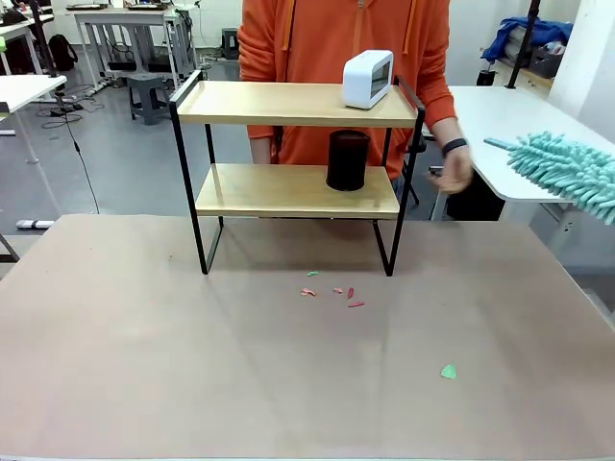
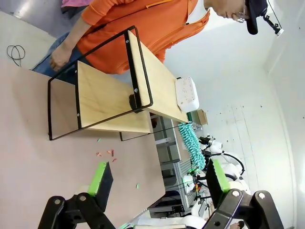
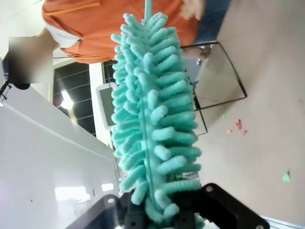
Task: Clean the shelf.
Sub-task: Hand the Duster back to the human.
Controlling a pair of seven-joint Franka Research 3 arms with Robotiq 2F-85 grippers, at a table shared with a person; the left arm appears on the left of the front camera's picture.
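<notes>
the two-tier shelf with light wooden boards and a thin black metal frame stands in the upper middle of the front view, on the far part of the brown-covered table. a white rounded box-like device sits at the right end of its top board, and a black cylindrical cup stands on the lower board, right of centre. behind the shelf a person in an orange hooded top stands close, one hand hanging at the shelf's right side.

at the right edge of the front view a fluffy teal chenille duster pokes in, well apart from the shelf and level with its lower board. in the right wrist view the right hand is clamped on the base of that duster, the fronds running up the middle of the frame. in the left wrist view the left hand hangs with its green-padded fingers spread wide, holding nothing, and the shelf lies in the upper left of that frame.

as i read it, the cleaning has hardly begun: the duster is not touching either board, and both things sit on the shelf. small red and green scraps lie on the table just in front of the shelf's legs, with one more green scrap nearer the lower right. i can't tell from here whether the boards carry any dust or bits. wiping both tiers is left to do.
</notes>
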